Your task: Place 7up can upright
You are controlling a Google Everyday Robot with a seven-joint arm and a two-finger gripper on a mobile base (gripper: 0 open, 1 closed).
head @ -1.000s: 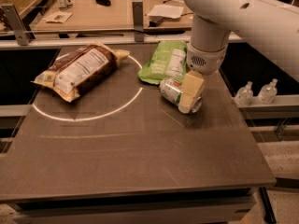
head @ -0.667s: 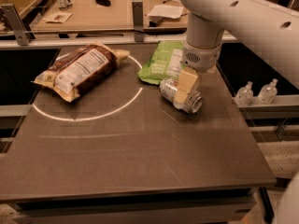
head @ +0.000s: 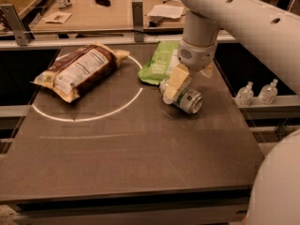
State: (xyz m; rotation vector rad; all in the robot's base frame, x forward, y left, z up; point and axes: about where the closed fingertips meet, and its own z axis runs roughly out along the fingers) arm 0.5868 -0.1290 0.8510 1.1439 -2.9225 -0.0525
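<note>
The 7up can, silver with green bands, lies on its side on the dark table, just right of the white circle line. My gripper hangs straight down over the can's left end. Its jaws are apart: the near tan finger stands in front of the can and hides its left end, and the far finger shows behind it. The can rests on the table and is not lifted.
A green snack bag lies just behind the can. A brown chip bag lies at the left inside the white circle. Two small bottles stand off the table's right edge. A rail and a desk run along the back.
My gripper has moved a little left along the can, from its right end to its left end. The can still lies on its side in about the same spot.
</note>
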